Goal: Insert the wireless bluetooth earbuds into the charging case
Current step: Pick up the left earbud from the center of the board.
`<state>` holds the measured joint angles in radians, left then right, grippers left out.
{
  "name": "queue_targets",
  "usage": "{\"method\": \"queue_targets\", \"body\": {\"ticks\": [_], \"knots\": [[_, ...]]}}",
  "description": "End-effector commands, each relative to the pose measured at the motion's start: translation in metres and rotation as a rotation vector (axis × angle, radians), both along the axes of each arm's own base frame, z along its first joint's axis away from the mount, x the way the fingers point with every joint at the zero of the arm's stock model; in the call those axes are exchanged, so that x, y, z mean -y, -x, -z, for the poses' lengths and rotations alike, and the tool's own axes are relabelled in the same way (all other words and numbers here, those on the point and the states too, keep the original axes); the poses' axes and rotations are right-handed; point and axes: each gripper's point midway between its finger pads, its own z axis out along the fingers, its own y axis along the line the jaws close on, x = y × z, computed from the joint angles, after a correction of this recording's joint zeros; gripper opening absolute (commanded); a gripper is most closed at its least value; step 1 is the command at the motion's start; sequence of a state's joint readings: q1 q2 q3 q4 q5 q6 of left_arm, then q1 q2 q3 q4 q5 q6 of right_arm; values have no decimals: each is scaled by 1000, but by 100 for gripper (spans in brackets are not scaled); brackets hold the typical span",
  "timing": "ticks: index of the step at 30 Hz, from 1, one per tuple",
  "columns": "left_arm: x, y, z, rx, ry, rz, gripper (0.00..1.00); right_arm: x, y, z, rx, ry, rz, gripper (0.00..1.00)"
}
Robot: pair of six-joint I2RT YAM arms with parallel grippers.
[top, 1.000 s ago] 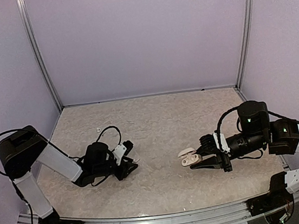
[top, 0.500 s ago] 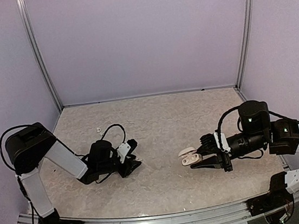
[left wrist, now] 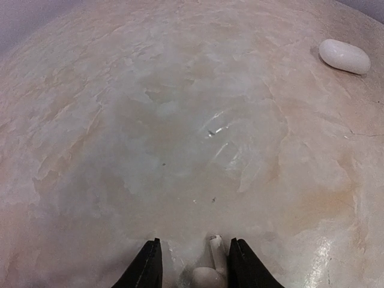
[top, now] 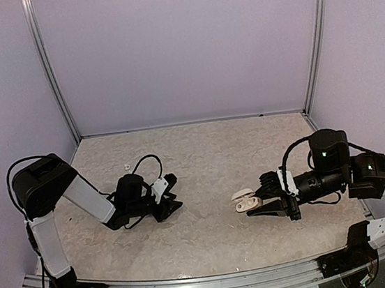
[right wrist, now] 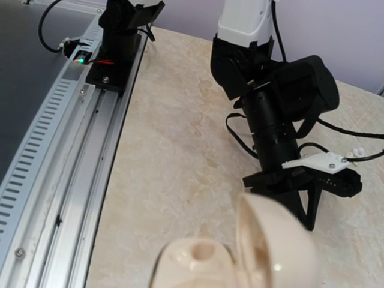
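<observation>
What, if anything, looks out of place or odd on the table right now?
Nothing looks damaged or spilled. One thing stands out: a tiny white piece lies alone on the table beside the left arm, away from the open charging case held in the right gripper. It is too small to identify.

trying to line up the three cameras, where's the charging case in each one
top external: charging case right of centre, open, at the right tool's tip
left wrist: not in it; the white oval at top right lies alone, no tool on it
right wrist: bottom centre, lid open
shared landmark: left arm, at left in the top view, upper right in the right wrist view
</observation>
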<state>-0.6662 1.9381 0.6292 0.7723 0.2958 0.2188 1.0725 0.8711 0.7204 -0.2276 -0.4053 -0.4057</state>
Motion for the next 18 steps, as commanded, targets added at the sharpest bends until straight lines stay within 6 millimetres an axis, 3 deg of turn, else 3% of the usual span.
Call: {"method": "queue_targets", "body": {"ticks": [1,8,18], "knots": [[-4,24,36,-132,-70,61,37,3,4,-7,6,-19,1,0],[-5,33,43,-156,-94,32,38,6,5,-9,3,-27,5,0],[-15,43,38,-172,-45,-29,36,7,6,-11,3,-35,3,0]]}}
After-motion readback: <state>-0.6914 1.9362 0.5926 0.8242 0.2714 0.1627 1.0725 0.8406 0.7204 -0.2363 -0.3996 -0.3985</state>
